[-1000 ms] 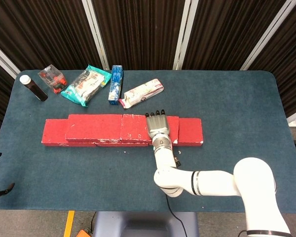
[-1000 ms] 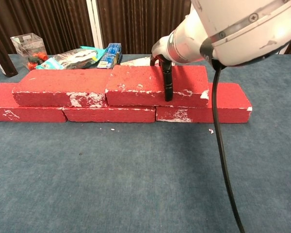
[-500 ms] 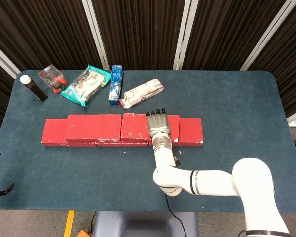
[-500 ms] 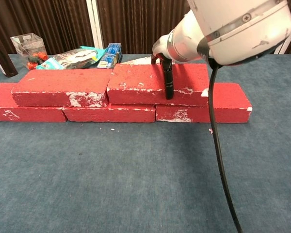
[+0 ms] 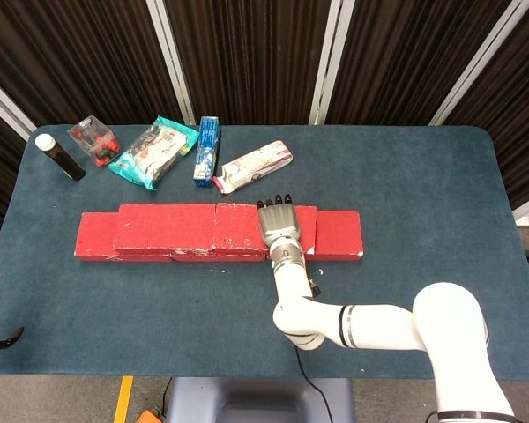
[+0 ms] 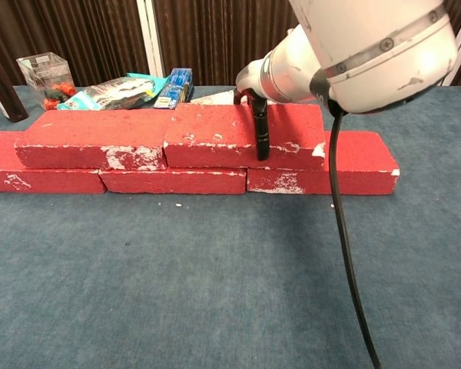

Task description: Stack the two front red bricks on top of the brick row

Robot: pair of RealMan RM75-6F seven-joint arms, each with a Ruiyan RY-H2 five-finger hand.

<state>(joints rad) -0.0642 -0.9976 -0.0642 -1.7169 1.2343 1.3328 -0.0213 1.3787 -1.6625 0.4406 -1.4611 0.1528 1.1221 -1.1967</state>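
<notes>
1. Right upper brick [image 6: 242,136] sits on the bottom brick row [image 6: 177,181], its left end butted against the left upper brick [image 6: 92,138]; both front bricks appear stacked.
2. Step in hand, as judged: final seating. Keep pressure flat and downward, then lift straight up so neither brick slides off the row (the joint looks tight).
3. Right hand [image 5: 278,224] lies palm-down on the right upper brick, fingers extended over the top, thumb [image 6: 260,134] against the front face, gripping it.
4. Left hand: open and empty at the far left, away from the bricks.
</notes>
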